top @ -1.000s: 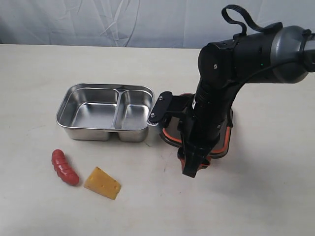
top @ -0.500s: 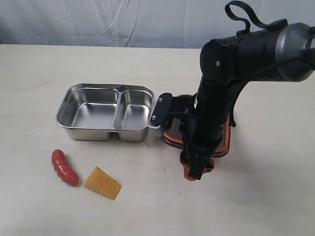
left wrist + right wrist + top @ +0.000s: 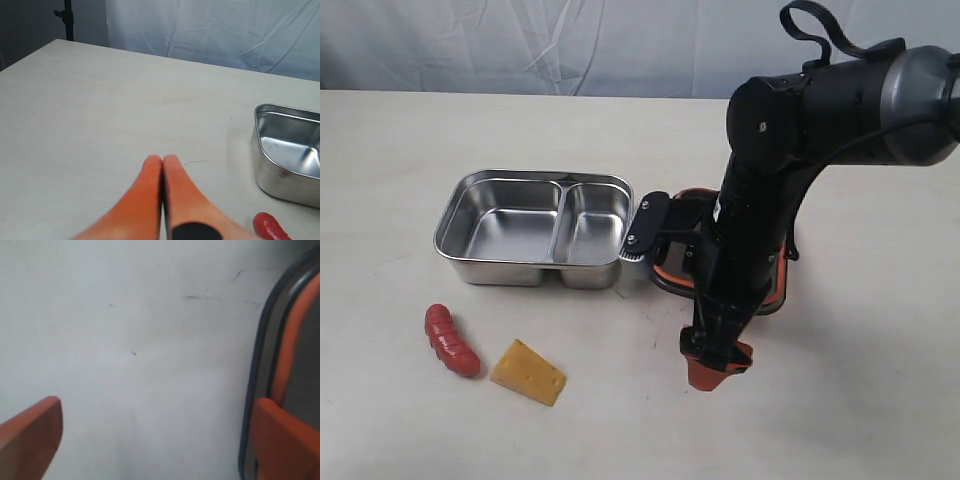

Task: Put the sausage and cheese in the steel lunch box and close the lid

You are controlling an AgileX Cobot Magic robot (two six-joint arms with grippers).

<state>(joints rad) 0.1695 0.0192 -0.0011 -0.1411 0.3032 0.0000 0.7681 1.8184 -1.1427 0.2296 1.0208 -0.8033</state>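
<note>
1. Shiny steel lunch box [image 3: 500, 270] is sitting uncovered.
2. Dark orange-rimmed lid [image 3: 667, 277] is lying at its three o'clock, partly beneath gaping right claw [image 3: 157, 407].
3. Smooth orange left claw [image 3: 161, 161] is pinching together.
4. Yellow cheese wedge [image 3: 527, 372] and ridged red sausage [image 3: 451, 340] are lying at six and seven.

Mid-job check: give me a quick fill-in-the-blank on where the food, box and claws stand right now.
Both compartments of the steel lunch box are ___.
The sausage and the cheese both lie ___ the box.
The left claw is ___.
The right claw is ___, holding nothing.
Missing words: empty; outside; shut; open.
</note>
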